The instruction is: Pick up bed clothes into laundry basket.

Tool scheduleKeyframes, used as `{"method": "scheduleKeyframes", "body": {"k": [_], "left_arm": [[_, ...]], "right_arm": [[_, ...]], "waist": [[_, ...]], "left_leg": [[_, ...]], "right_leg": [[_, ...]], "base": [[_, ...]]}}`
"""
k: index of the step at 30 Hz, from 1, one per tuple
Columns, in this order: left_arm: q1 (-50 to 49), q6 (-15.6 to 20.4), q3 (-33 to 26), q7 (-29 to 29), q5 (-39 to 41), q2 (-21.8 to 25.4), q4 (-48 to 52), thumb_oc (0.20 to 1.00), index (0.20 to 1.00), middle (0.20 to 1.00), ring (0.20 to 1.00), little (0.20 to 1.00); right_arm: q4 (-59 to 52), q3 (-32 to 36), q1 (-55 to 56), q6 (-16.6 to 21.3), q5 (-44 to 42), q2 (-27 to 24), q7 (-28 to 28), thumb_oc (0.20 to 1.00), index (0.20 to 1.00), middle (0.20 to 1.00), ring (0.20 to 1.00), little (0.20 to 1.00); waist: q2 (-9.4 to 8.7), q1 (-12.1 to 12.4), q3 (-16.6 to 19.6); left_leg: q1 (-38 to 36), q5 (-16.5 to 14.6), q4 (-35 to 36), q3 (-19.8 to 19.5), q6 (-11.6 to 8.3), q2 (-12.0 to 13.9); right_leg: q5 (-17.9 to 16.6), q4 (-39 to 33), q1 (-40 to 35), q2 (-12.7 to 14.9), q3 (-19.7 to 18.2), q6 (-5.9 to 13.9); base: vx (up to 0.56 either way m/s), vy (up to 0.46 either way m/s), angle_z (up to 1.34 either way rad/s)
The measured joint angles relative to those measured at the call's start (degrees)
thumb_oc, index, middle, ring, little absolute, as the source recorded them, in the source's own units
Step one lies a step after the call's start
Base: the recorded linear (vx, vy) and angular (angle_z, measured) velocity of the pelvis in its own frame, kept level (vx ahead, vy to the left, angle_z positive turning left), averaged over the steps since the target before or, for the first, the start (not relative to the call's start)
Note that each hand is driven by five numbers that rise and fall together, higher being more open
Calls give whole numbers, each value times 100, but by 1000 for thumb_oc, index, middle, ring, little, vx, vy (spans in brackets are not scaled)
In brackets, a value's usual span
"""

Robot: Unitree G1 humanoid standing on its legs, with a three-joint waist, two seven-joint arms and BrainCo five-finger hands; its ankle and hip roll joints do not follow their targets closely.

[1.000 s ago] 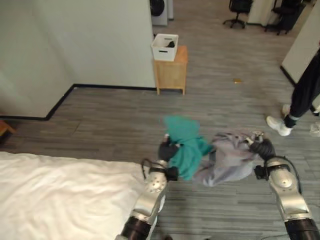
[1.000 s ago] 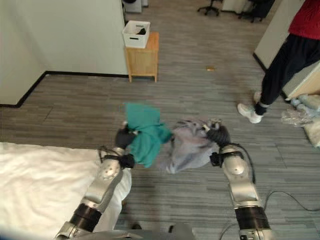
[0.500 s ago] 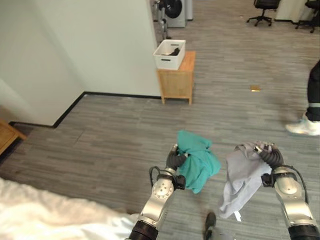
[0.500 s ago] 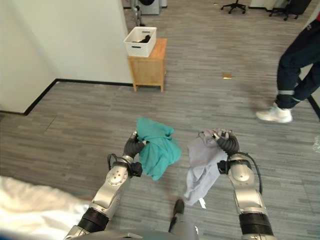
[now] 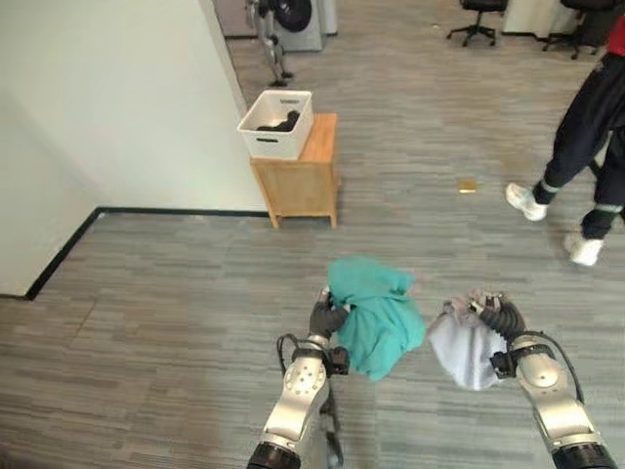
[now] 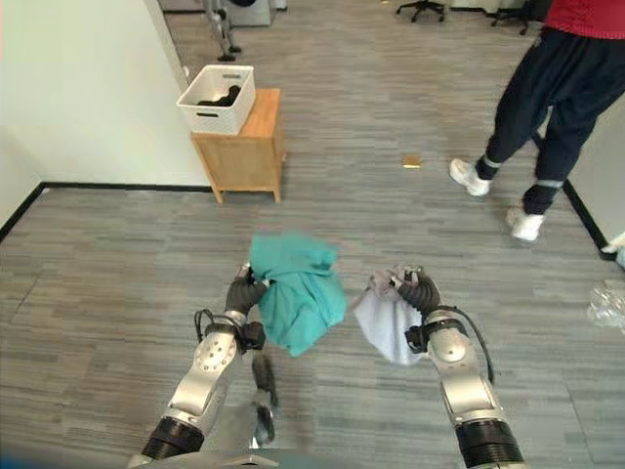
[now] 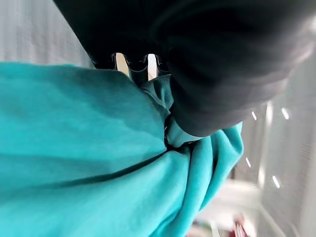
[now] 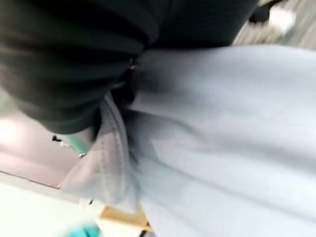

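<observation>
We carry 2 garments above the grey floor: our left hand [image 5: 326,318] is clenched on a bunched edge of the teal cloth [image 5: 376,313], and our right hand [image 5: 496,319] is clenched on the pale grey cloth [image 5: 461,347]. Both hang limp, so we judge them light and soft, likely to sag and slip, best gripped at gathered folds. The white basket [image 5: 276,123], on the wooden stand [image 5: 300,186], is well apart ahead.

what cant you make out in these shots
- Left hand fingers: buried in the teal garment, both eye views.
- Right hand fingers: wrapped in the grey garment.
- Dark item in the white basket: too small to identify.
- Person: upper body cut off by the top edge.
</observation>
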State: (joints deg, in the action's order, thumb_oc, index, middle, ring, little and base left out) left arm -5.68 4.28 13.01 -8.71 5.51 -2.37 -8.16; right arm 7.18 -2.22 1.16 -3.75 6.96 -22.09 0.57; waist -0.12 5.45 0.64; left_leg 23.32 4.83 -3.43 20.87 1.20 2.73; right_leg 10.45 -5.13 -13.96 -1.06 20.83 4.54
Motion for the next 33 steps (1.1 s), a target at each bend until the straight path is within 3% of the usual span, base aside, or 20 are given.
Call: {"method": "scheduleKeyframes", "body": {"k": [1,2,3,5,7,9,11,14,15,16,17,19,20,23,24,26,27,28,31,33], "left_arm": [[-122,-7,-2,-3,1,14,76,200,200,200,200,200],[9,-70,47,17,5,216,102,200,200,200,200,200],[51,-73,48,3,13,249,167,200,200,200,200,200],[366,-56,66,-3,46,246,321,200,200,200,200,200],[833,-37,131,5,49,238,337,200,200,200,200,200],[1004,14,127,19,51,238,376,200,200,200,200,200],[1136,97,240,63,56,134,167,200,200,200,200,200],[1181,49,298,70,59,42,-192,200,200,200,200,200],[1075,-5,360,77,57,72,-282,200,200,200,200,200],[764,-10,330,105,56,110,-304,200,200,200,200,200],[594,-31,294,105,56,65,-325,200,200,200,200,200],[473,-93,288,109,56,19,-318,200,200,200,200,200],[594,-131,361,128,56,-26,-298,200,200,200,200,200],[773,-129,541,177,54,-29,-195,200,200,200,200,200],[820,-102,660,170,53,-17,-193,200,200,200,200,200],[817,-93,694,169,53,-17,-241,200,200,200,200,200],[847,-78,712,158,52,-18,-282,200,200,200,200,200],[942,-42,633,144,43,5,-263,200,200,200,200,200],[963,-56,513,94,-11,3,-266,200,200,200,200,200],[944,-47,430,50,-11,15,-241,200,200,200,200,200]], "right_arm": [[3,-1,-2,5,2,-9,-15,200,200,200,200,200],[-13,-44,25,-5,73,39,2,200,200,200,200,200],[-34,-30,70,-5,138,56,-12,200,200,200,200,200],[-207,75,190,21,164,31,-47,200,200,200,200,200],[-337,295,66,44,162,3,-68,200,200,200,200,200],[-364,411,-118,47,161,6,-67,200,200,200,200,200],[-433,431,24,92,159,-58,-51,200,200,200,200,200],[-421,452,207,75,160,-54,-52,200,200,200,200,200],[-414,553,277,72,160,-28,-39,200,200,200,200,200],[-354,561,247,72,169,-50,-9,200,200,200,200,200],[-345,591,190,73,190,-111,27,200,200,200,200,200],[-376,703,40,74,231,-393,126,200,200,200,200,200],[-441,950,27,74,346,-777,197,200,200,200,200,200],[-472,1474,13,63,436,-1182,309,200,200,200,200,200],[-407,1743,-98,109,431,-1174,404,200,200,200,200,200],[-435,1744,-109,125,430,-1200,466,200,200,200,200,200],[-425,1687,-151,146,430,-1197,486,200,200,200,200,200],[-525,1711,-268,119,428,-1067,439,200,200,200,200,200],[-737,1375,-325,62,413,-1044,389,200,200,200,200,200],[-985,1189,-225,65,416,-1031,382,200,200,200,200,200]], "waist": [[112,108,68],[-13,138,67],[122,137,112],[75,143,63],[110,-3,79],[144,-26,46],[188,-74,99],[37,-415,42],[-85,-473,19],[-206,-485,73],[-112,-414,94],[212,-333,150],[275,-386,150],[210,-462,128],[127,-546,80],[16,-594,45],[52,-614,56],[-200,-530,-24],[-352,-449,-96],[-360,-441,-106]], "left_leg": [[-181,300,159,-184,388,-43],[-499,110,112,-276,538,-300],[-754,101,210,-375,631,-306],[-1269,-261,393,-845,624,-439],[-1518,-291,611,-1020,560,-399],[-1696,-315,769,-1058,521,-348],[-1763,-623,778,-1539,159,-179],[-1937,-759,844,-2151,250,-122],[-2219,-897,851,-2182,75,-144],[-2675,-1244,862,-2160,-299,-144],[-2850,-1423,871,-2028,-279,8],[-3012,-1664,732,-1562,-300,288],[-2974,-1697,587,-1415,-246,432],[-3083,-1446,442,-1255,-248,490],[-3305,-1010,215,-1219,-670,529],[-3320,-778,-351,-1224,-753,581],[-3079,-726,-922,-1309,-780,652],[-1722,-743,-3498,-1374,-1005,683],[-325,-747,-4572,-1655,-947,110],[-117,-717,-3705,-1154,-693,330]], "right_leg": [[23,127,-77,-33,-109,34],[94,960,-30,295,-132,149],[164,2061,294,511,-202,263],[145,4131,1217,752,-604,589],[363,5066,2565,703,-1210,510],[425,4455,3329,663,-1648,415],[298,3187,3992,724,-1425,251],[-665,1019,3877,627,-2351,115],[-1140,240,3688,728,-2504,98],[-1614,169,3520,899,-1910,75],[-1779,457,3571,877,-1425,133],[-1778,1161,3777,836,-688,125],[-1446,1662,3954,798,-523,-250],[-993,2174,3948,722,-490,-502],[-704,2271,3626,682,-417,-533],[-642,2008,3151,649,-417,-548],[-585,1913,2990,540,-446,-608],[-742,1542,2711,606,-488,-717],[-835,968,2150,693,-529,-803],[-795,634,1886,619,-521,-778]], "base": [[566,-36,-6],[494,-33,22],[502,-92,66],[373,-128,64],[173,-116,80],[302,-281,60],[433,-305,80],[312,-164,131],[493,-334,97],[472,-290,42],[520,-330,-32],[339,-227,-59],[305,-185,-16],[445,-290,2],[252,-338,4],[257,-396,2],[144,-288,-22],[77,-165,-19],[204,-190,-13],[225,-87,-8]]}}
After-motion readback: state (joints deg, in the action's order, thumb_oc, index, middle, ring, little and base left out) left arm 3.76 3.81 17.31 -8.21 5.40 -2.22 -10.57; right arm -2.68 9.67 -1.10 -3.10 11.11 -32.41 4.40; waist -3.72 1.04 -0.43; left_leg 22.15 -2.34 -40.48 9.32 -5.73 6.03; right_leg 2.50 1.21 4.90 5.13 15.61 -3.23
